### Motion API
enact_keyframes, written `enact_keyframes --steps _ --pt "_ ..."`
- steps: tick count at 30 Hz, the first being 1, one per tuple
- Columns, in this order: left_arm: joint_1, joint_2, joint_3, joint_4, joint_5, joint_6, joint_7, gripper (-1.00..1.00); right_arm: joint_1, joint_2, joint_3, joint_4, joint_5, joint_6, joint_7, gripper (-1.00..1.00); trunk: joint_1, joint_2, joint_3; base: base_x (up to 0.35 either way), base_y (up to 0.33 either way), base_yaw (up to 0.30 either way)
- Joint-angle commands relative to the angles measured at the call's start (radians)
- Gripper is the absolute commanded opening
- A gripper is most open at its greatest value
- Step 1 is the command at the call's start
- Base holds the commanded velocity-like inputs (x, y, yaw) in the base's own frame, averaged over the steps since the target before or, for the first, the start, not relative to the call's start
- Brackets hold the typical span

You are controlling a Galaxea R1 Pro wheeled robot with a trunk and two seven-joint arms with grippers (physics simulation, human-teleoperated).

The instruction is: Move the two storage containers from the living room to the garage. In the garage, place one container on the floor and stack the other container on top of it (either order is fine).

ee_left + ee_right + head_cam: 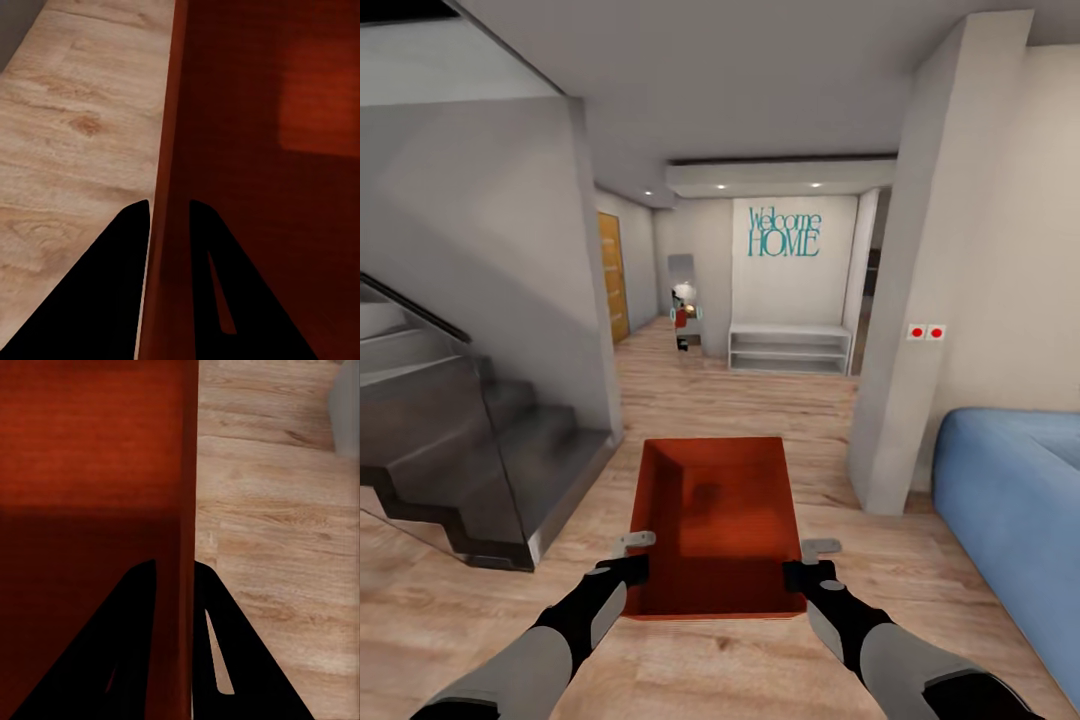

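Storage container (718, 525), red-orange, open-topped: carried level above the living room's wood plank floor (710, 400), left gripper (636, 556) and right gripper (807, 562) jaws each clamped over a side wall, sofa (1010, 500) nearby.

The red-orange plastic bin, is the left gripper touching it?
Touching. The left wrist view shows the left gripper with jaws pinching the red-orange plastic bin wall.
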Motion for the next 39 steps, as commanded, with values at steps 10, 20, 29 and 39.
enact_keyframes --steps 10,20,29,39 --pt "-0.001 0.007 0.022 -0.04 -0.016 -0.004 0.016 -1.0 0.0 -0.002 -0.01 0.004 -0.013 -0.006 -0.008 -1.0 0.001 -0.001 -0.002 0.323 0.0 -0.008" --pt "-0.001 0.007 0.022 -0.04 -0.016 -0.003 0.016 -1.0 0.0 -0.004 -0.01 0.004 -0.014 -0.005 -0.008 -1.0 0.001 -0.001 -0.002 0.323 0.0 0.0" --pt "-0.001 0.007 0.022 -0.04 -0.016 -0.001 0.016 -1.0 0.0 -0.005 -0.01 0.003 -0.014 -0.007 -0.008 -1.0 0.001 -0.001 -0.002 0.323 0.0 0.0" --pt "-0.001 0.007 0.022 -0.039 -0.016 -0.001 0.016 -1.0 0.0 -0.005 -0.01 0.004 -0.014 -0.007 -0.008 -1.0 0.001 -0.001 -0.002 0.323 0.0 0.0"
